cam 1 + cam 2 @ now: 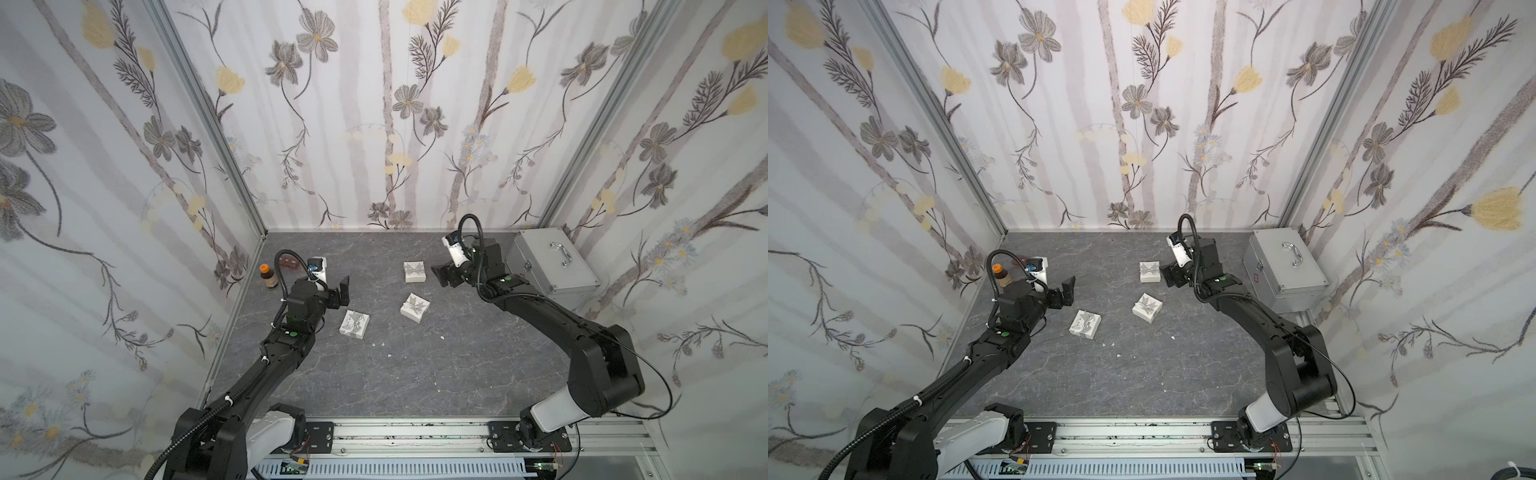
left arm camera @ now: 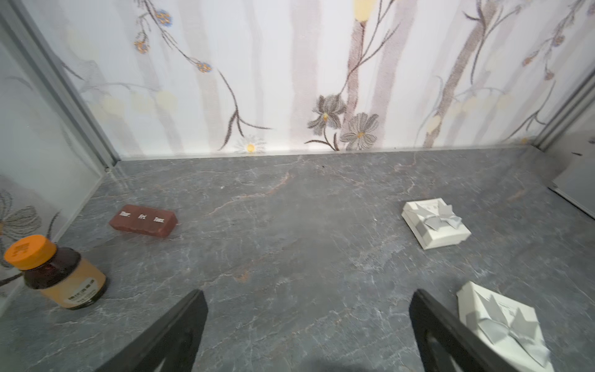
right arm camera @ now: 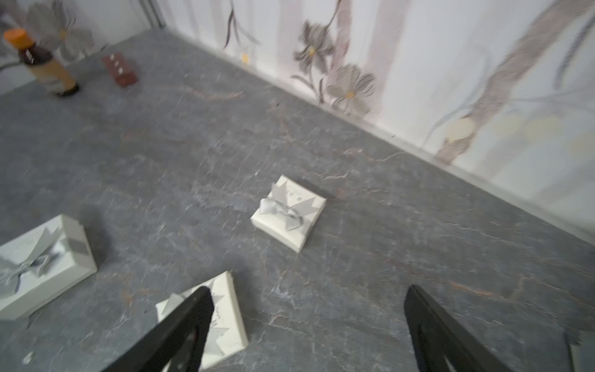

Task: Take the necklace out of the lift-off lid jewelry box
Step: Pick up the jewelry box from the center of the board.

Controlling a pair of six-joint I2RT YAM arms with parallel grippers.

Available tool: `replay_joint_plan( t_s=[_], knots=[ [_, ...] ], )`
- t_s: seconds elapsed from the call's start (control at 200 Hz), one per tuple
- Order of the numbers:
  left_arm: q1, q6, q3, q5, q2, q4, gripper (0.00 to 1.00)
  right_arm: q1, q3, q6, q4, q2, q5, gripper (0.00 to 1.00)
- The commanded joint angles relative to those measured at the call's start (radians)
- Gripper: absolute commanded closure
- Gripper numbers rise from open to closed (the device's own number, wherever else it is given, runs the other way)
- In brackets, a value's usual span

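Three white lift-off lid jewelry boxes with grey bows lie on the grey table, all with their lids on: a far one (image 1: 414, 272) (image 1: 1149, 272), a middle one (image 1: 414, 307) (image 1: 1146, 308) and a left one (image 1: 354, 324) (image 1: 1084, 324). The necklace is hidden. My left gripper (image 1: 343, 291) (image 2: 309, 298) hangs open and empty just behind the left box, with two boxes (image 2: 434, 225) (image 2: 502, 322) off to one side in its wrist view. My right gripper (image 1: 440, 276) (image 3: 306, 293) is open and empty beside the far box. In its wrist view one finger overlaps a box (image 3: 230, 309); another box (image 3: 288, 212) lies ahead.
A brown bottle with an orange cap (image 1: 269, 276) (image 2: 54, 273) and a small brown pill box (image 1: 291, 262) (image 2: 143, 220) stand near the left wall. A silver metal case (image 1: 552, 266) fills the back right corner. Small white crumbs (image 1: 388, 355) dot the table's middle.
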Motion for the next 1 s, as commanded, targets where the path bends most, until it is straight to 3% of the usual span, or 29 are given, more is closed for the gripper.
replay_joint_plan(
  t_s=[0.0,0.365,0.994],
  knots=[
    [-0.034,0.015,0.008,0.013,-0.028,-0.083,0.0,0.053,0.109,-0.093,-0.27,0.104,-0.02,0.09],
    [-0.081,0.023,-0.015,0.003,-0.076,-0.108,0.0,0.153,0.242,-0.125,-0.424,0.286,-0.012,0.08],
    [-0.088,0.029,-0.034,-0.005,-0.099,-0.099,0.0,0.164,0.317,-0.126,-0.479,0.409,-0.029,0.09]
  ],
)
